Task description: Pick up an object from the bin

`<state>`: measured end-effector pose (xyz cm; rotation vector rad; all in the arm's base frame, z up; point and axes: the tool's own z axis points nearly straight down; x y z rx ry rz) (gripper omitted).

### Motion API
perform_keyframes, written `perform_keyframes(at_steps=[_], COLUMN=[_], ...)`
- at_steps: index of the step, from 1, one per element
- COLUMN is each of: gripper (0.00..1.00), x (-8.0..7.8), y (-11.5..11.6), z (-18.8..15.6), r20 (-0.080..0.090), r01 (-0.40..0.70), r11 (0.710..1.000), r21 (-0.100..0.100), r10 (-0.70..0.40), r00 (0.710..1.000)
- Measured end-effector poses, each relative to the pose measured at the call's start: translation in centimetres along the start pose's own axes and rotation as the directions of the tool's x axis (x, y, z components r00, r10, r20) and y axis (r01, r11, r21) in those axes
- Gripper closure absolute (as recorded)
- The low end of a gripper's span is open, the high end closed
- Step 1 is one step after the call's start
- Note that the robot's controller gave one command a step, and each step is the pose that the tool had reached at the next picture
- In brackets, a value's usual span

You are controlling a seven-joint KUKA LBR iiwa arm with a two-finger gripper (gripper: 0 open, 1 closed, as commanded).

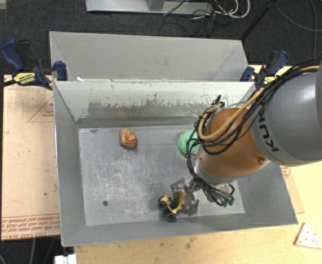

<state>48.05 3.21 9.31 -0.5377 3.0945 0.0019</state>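
Note:
My gripper (pixel 186 198) is low in the bin near the front wall, right of the middle, under the arm's orange cover. A small yellow and black toy vehicle (pixel 169 205) lies right against its left side on the bin floor; whether it is gripped is hidden. A green rounded thing (pixel 183 142) lies behind the gripper, half covered by the arm. Further left, near the back wall, a small orange-brown lump (pixel 128 138) sits alone.
The arm and its cables cover the right part of the bin. The bin's front wall runs just below the toy vehicle. Bare floor stretches across the left half.

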Motion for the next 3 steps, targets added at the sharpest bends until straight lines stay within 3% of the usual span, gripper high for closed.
perform_keyframes(at_steps=[3], gripper=[1.00], x=[0.1], y=[0.1], z=[-2.1], r20=[-0.004], r01=[-0.001], r11=[1.000], r21=[-0.001], r10=[0.001], r00=[1.000])
